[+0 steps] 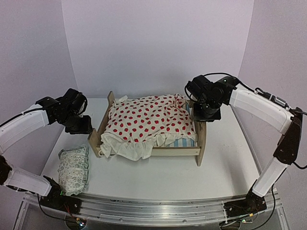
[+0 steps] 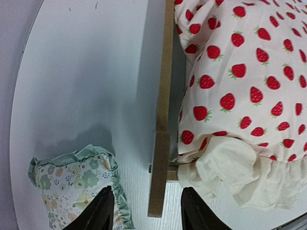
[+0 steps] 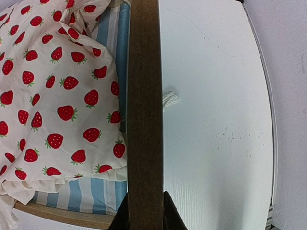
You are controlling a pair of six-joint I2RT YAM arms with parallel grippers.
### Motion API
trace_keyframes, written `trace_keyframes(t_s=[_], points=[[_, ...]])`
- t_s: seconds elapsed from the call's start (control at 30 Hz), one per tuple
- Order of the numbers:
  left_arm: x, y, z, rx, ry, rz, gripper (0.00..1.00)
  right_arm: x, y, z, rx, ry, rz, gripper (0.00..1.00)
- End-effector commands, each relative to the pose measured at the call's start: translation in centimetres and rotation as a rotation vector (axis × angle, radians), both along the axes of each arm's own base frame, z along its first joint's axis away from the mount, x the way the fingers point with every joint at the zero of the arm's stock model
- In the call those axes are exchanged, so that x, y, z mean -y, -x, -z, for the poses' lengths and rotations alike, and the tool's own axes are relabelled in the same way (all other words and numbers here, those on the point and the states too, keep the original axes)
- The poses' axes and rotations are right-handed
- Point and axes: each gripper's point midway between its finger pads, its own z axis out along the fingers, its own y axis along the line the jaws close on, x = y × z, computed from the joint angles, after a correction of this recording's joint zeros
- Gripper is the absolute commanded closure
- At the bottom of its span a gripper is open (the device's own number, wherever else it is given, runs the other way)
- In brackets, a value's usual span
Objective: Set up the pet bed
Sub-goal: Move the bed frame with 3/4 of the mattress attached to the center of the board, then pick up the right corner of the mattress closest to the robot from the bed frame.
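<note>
The pet bed (image 1: 175, 151), a small plywood frame, stands mid-table with a strawberry-dotted ruffled blanket (image 1: 146, 120) bunched over its blue-and-white striped mattress (image 3: 86, 194). My right gripper (image 3: 144, 213) is shut on the top edge of the headboard (image 3: 144, 96), at the bed's right end. My left gripper (image 2: 146, 211) is open and hovers over the near end of the footboard (image 2: 160, 158), one finger on each side and neither touching it. The blanket's ruffle (image 2: 240, 177) spills over the frame beside the right finger (image 2: 196, 213).
A small green-patterned pillow (image 1: 74, 168) lies on the white table (image 1: 230, 158) at the front left, just left of my left gripper (image 1: 81, 125). In the left wrist view the pillow (image 2: 72, 179) lies under the left finger (image 2: 98, 213). Purple walls close in the back and sides.
</note>
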Motion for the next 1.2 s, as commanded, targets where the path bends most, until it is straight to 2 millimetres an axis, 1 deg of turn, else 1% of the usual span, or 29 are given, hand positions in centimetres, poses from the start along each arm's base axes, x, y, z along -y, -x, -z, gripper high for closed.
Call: trace_keyframes(t_s=[0.0, 0.03, 0.07, 0.1, 0.17, 0.23, 0.3, 0.37, 0.43, 0.5, 0.57, 0.6, 0.63, 0.73, 0.8, 0.83, 0.93, 1.03, 1.1, 1.17], points=[[3.4, -2.1, -6.9, 0.198, 0.034, 0.170, 0.37, -0.1, 1.4, 0.0, -0.041, -0.009, -0.007, 0.65], [4.4, -2.2, -7.5, 0.218, 0.021, 0.210, 0.35, 0.0, 1.0, -0.7, -0.019, -0.001, -0.012, 0.56], [5.5, -2.2, -8.0, 0.237, 0.005, 0.246, 0.34, 0.0, 0.8, -1.5, 0.004, 0.003, -0.019, 0.49], [6.4, -2.2, -8.4, 0.257, -0.017, 0.285, 0.33, 0.0, 0.5, -2.2, 0.025, 0.006, -0.026, 0.45], [9.7, -1.9, -9.4, 0.314, -0.047, 0.400, 0.33, -0.1, 0.1, -3.5, 0.055, 0.010, -0.049, 0.38], [12.9, -1.9, -10.7, 0.387, -0.042, 0.500, 0.33, 0.0, -0.1, -4.9, 0.092, 0.004, -0.052, 0.33], [15.8, -1.8, -12.1, 0.462, -0.014, 0.592, 0.33, 0.7, -0.1, -6.6, 0.140, -0.004, -0.038, 0.31], [19.1, -1.4, -13.2, 0.538, -0.006, 0.742, 0.34, 1.3, 0.1, -7.9, 0.176, -0.012, -0.031, 0.29], [21.8, -1.3, -13.5, 0.616, -0.027, 0.866, 0.35, 1.7, 0.5, -8.9, 0.197, -0.014, -0.042, 0.27], [24.1, -1.2, -13.6, 0.678, -0.018, 0.959, 0.35, 2.2, 1.0, -9.3, 0.206, -0.020, -0.049, 0.22], [26.5, -1.2, -13.3, 0.720, 0.014, 1.037, 0.35, 3.0, 1.8, -9.9, 0.221, -0.031, -0.047, 0.18], [27.7, -1.1, -13.1, 0.732, 0.033, 1.070, 0.35, 3.6, 2.2, -9.9, 0.228, -0.028, -0.039, 0.15], [28.9, -1.3, -12.8, 0.745, 0.043, 1.089, 0.35, 4.4, 2.7, -10.4, 0.250, -0.029, -0.024, 0.13], [32.0, -1.5, -11.9, 0.755, 0.070, 1.142, 0.36, 6.2, 4.0, -10.4, 0.290, -0.045, 0.006, 0.07], [33.9, -1.5, -11.6, 0.759, 0.087, 1.177, 0.35, 7.1, 4.9, -10.3, 0.316, -0.081, 0.021, 0.03], [34.8, -1.5, -11.4, 0.765, 0.087, 1.195, 0.34, 7.3, 5.3, -10.4, 0.330, -0.107, 0.023, 0.02], [36.9, -1.7, -10.2, 0.773, 0.080, 1.244, 0.31, 8.3, 6.4, -9.8, 0.344, -0.146, 0.047, 0.02], [38.7, -1.6, -8.5, 0.761, 0.063, 1.310, 0.30, 9.3, 7.2, -9.3, 0.353, -0.164, 0.082, 0.02], [39.5, -1.7, -7.5, 0.768, 0.051, 1.327, 0.28, 9.8, 7.6, -9.2, 0.365, -0.175, 0.103, 0.02], [40.1, -2.1, -6.0, 0.753, 0.032, 1.335, 0.29, 10.2, 7.8, -9.3, 0.374, -0.184, 0.115, 0.02]])
